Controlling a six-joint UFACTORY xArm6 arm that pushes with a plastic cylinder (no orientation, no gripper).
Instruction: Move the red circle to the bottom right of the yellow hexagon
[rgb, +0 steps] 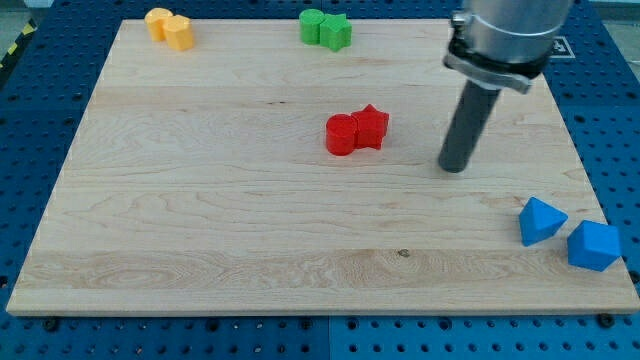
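Pincer: none on this rig, so no spread or pinch to report; the arm ends in a dark rod and my tip (455, 167) sits on the board, well to the view's right of the red pair, touching no block.

Writing: no brand, label or readable text anywhere I can make out.

Largest first:
- blue perforated table (40, 80) under everything.
- wooden board (220, 220), pale grain, fills most of the view.
- silver arm housing (505, 40) at the view's top right, rod hanging from it.
- blue blocks at the board's bottom right corner: blue cube-like block (594, 246) at the edge, blue pointed block (541, 220) just beside it on the view's left.
- red circle (341, 135), the task's thing: short round cylinder, solid red, flat top, near board centre, touching the red star (371, 126) on its right.
- yellow hexagon (179, 33) at the view's top left, touching a second yellow block (158, 21); shape of that one unclear. Red circle is well apart from it, down and to the view's right.
- green pair at top centre: green block (313, 25) touching green star (336, 32).
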